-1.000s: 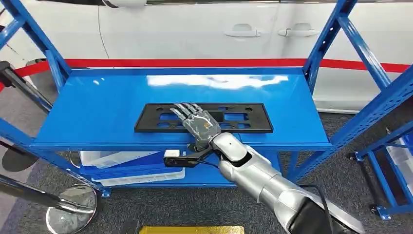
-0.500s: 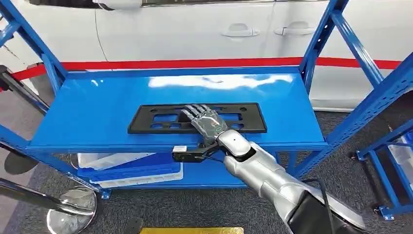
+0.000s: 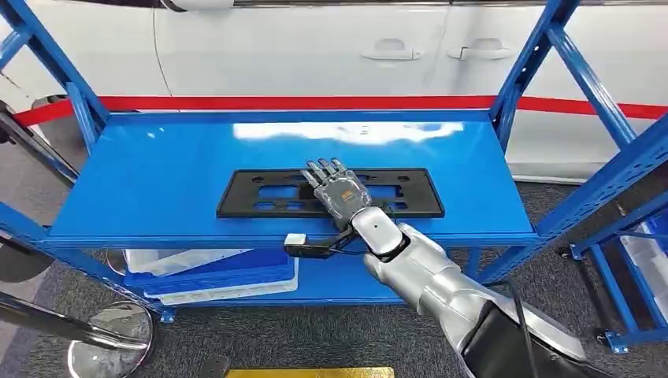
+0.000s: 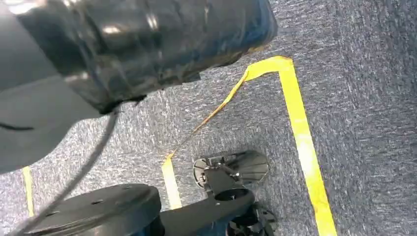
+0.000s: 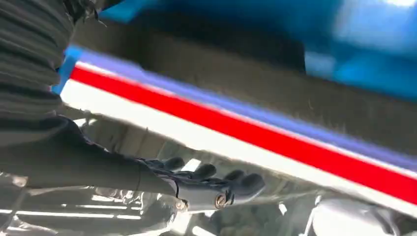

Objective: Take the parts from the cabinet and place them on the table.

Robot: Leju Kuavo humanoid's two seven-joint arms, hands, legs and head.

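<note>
A black flat part [image 3: 331, 193], long and slotted, is seen lying on the top shelf [image 3: 157, 181] of the blue rack [image 3: 543, 71], near the shelf's front edge and roughly midway along it. It lies flat, its long side parallel to the front edge.

The right hand [image 3: 339, 189] is extended over the part from the front, palm down, fingers [image 3: 323, 169] stretched forward and slightly apart. The fingertips reach to about the part's far edge. Nothing is grasped; the hand is released and flat. Whether the palm touches the part or hovers just above it cannot be told from the head view. In the right wrist view the same hand [image 5: 196, 189] is seen with fingers extended, blurred, and no object is enclosed by them.

The silver right arm [image 3: 425, 276] enters from the lower right, with the wrist camera [image 3: 303, 244] projecting just below the shelf's front edge.

The left hand's state cannot be told: the left wrist view looks down on grey carpet [image 4: 354, 73] with yellow tape [image 4: 300, 137].

On the lower shelf, white and blue trays [image 3: 205, 272] are stacked at the left. Behind the rack a white car [image 3: 331, 47] with door handles and a red strip [image 3: 315, 102] are noted. A chrome post base [image 3: 110, 350] stands on the floor at the lower left.
</note>
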